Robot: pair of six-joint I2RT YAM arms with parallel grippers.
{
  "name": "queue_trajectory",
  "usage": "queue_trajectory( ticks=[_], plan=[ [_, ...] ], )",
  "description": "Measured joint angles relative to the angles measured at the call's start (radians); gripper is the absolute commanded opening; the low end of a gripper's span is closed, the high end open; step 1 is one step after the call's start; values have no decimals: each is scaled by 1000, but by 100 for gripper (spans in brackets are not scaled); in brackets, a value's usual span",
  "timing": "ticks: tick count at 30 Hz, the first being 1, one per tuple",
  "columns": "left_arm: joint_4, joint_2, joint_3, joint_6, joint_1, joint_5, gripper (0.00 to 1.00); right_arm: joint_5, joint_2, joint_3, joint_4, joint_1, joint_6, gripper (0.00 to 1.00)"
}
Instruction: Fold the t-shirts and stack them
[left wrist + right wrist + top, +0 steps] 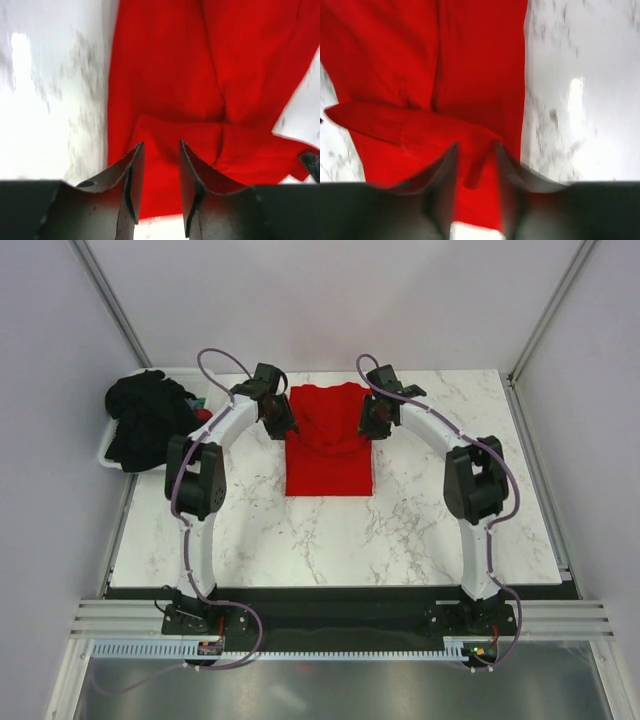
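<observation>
The red t-shirt (pixel 330 465) lies partly folded as a narrow rectangle at the back middle of the table, its top end bunched between the two grippers. My left gripper (pixel 284 428) is over the shirt's upper left edge. In the left wrist view its jaws (pixel 161 145) stand apart with flat red cloth (pixel 165 75) below them. My right gripper (pixel 370 428) is over the upper right edge. In the blurred right wrist view its jaws (pixel 476 145) stand apart with a raised fold of red cloth (pixel 470 60) between them. The black t-shirts (pixel 145 420) are heaped at the far left.
A white tub (pixel 108 460) at the table's left edge holds the black heap, which spills over its rim. The marble table (pixel 330 540) stretches bare in front of the red shirt. Frame posts and walls stand around the table.
</observation>
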State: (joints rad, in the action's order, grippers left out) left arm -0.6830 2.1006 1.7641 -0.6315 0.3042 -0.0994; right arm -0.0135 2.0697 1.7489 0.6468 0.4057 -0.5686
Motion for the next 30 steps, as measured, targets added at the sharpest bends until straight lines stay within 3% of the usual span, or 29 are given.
queue_trajectory(
  ticks=[2, 5, 9, 15, 18, 24, 30],
  plan=[
    [-52, 127, 152, 13, -31, -29, 57, 35, 119, 150, 48, -28, -6, 80],
    [-106, 231, 274, 39, -70, -42, 66, 69, 239, 336, 84, -61, 9, 87],
    [-140, 121, 137, 51, -93, -30, 67, 79, 139, 209, 80, -78, 16, 87],
    [-30, -328, -338, 47, -76, -38, 66, 127, -227, -256, -24, -58, 7, 87],
    [56, -470, -517, 35, -66, -64, 66, 175, -344, -443, -100, -47, -3, 86],
    [251, -503, -783, 5, -57, -124, 66, 285, -371, -694, -243, -46, -14, 79],
    [408, -484, -882, -19, -54, -182, 66, 359, -307, -737, -354, -46, -24, 70]
  ],
)
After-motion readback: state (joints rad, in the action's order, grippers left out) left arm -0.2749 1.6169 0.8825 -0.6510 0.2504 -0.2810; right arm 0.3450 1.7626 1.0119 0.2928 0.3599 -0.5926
